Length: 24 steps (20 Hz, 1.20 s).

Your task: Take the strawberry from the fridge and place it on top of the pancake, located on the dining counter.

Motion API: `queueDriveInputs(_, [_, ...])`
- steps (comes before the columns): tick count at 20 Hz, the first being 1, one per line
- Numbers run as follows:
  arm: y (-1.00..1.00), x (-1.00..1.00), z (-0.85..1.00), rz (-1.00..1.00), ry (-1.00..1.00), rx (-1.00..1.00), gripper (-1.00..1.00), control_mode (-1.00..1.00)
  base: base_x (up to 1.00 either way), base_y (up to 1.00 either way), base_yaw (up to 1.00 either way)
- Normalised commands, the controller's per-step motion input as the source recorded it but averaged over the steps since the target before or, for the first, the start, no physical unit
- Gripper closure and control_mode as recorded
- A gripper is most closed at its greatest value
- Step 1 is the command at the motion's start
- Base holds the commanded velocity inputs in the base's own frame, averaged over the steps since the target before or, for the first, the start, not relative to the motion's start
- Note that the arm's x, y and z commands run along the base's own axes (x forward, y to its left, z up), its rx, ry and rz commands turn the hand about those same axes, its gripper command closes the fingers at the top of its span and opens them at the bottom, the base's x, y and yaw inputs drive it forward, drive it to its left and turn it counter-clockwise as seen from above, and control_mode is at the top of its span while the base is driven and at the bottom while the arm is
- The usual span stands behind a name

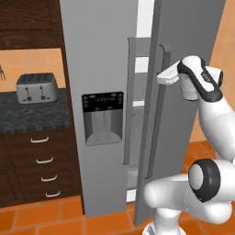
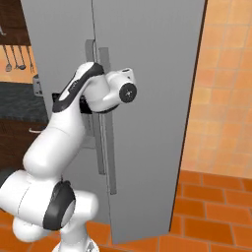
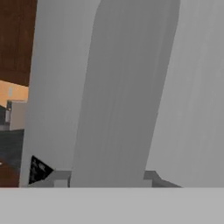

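— Orange tiles [image 2: 216, 206] run under your base; where is the fridge [image 1: 103, 55]?

— Straight ahead of you; its right door stands ajar, and a toaster [image 1: 36, 88] sits on the dark counter [image 1: 32, 114] to the left.

— And your gripper [image 1: 161, 77]?

— Closed on the right door's handle [image 1: 155, 114]; the hand view has that bar between the fingers.

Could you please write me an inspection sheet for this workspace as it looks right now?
Surface: dark speckled counter left of the fridge.
Job's things: fridge, right door ajar; strawberry and pancake nothing seen.
Clutter: toaster on the counter.
Claw: at the right door's handle, apparently closed around it; fingertips hidden.
Cables: nothing seen.
Surroundings: wood drawers, orange tiled floor, utensils hanging on the wall.
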Motion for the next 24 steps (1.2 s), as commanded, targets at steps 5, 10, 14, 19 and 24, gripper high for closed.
queueDriveInputs(5, [-0.95,-0.64,0.0,0.05,-0.05,0.05,1.0,-1.0,0.0,0.0,0.0])
queueDriveInputs(10, [-0.96,-0.47,0.0,0.04,-0.03,0.05,1.0,-1.0,0.0,0.0,0.0])
queueDriveInputs(14, [-0.56,-0.2,-0.09,0.02,0.0,0.02,-1.0,-1.0,0.0,0.0,0.0])
queueDriveInputs(19, [-0.16,0.09,-0.27,0.0,0.03,-0.02,-1.0,-1.0,0.0,0.0,0.0])
queueDriveInputs(24, [-0.34,0.06,-0.04,0.04,0.0,0.0,-1.0,-1.0,0.0,0.0,0.0])
